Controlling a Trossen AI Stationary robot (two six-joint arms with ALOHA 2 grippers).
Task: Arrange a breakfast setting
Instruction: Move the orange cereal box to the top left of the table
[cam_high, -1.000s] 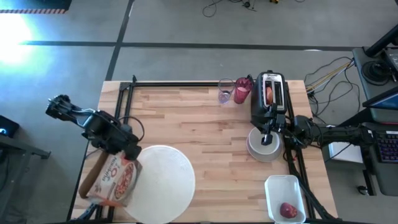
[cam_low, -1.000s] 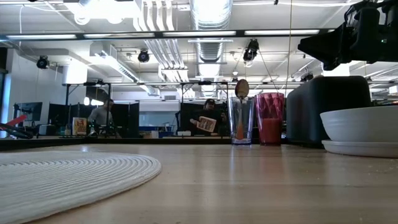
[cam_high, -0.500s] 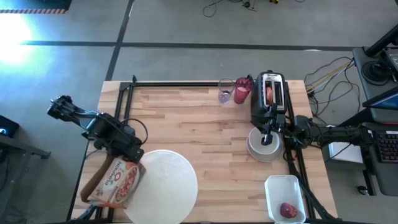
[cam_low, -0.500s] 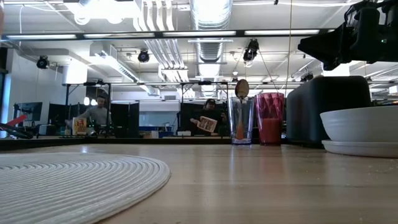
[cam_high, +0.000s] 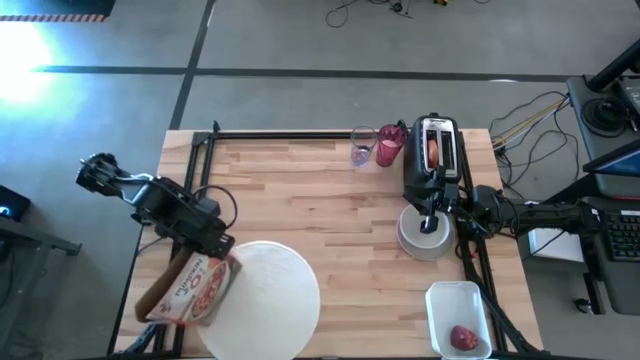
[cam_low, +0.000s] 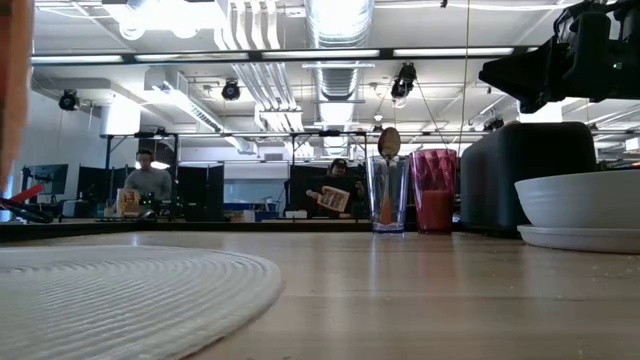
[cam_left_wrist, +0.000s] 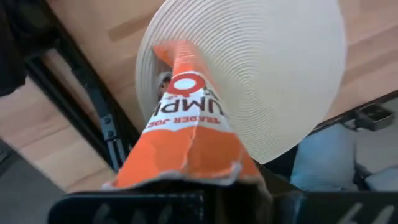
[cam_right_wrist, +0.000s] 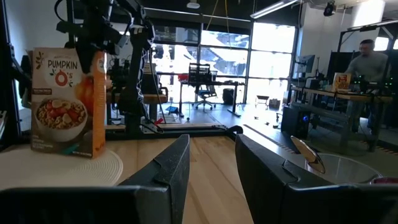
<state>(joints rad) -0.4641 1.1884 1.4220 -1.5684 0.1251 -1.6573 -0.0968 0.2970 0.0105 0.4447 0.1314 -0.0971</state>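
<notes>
Left gripper (cam_high: 214, 247): jaws clenched on the top of an orange cardboard cereal box (cam_high: 186, 290), held over the left edge of a round white ribbed placemat (cam_high: 268, 298) at the near-left of the wooden plank surface (cam_high: 300, 190). A clear tumbler (cam_high: 362, 146) holding a spoon and a pink tumbler (cam_high: 390, 145) stand at the far edge beside a black toaster (cam_high: 432, 155). Right gripper (cam_high: 432, 215): jaws part-open above a small white bowl (cam_high: 425, 235) on a grey plate; no contact is discernible. A red apple (cam_high: 462, 337) lies in a white rectangular tray (cam_high: 452, 298).

A round white ribbed placemat (cam_high: 262, 298) lies on the pale striped wooden tabletop (cam_high: 320, 200). The orange cereal box (cam_high: 190, 290) shows a printed bowl. A translucent pink tumbler (cam_high: 391, 146), a black toaster (cam_high: 434, 155).
</notes>
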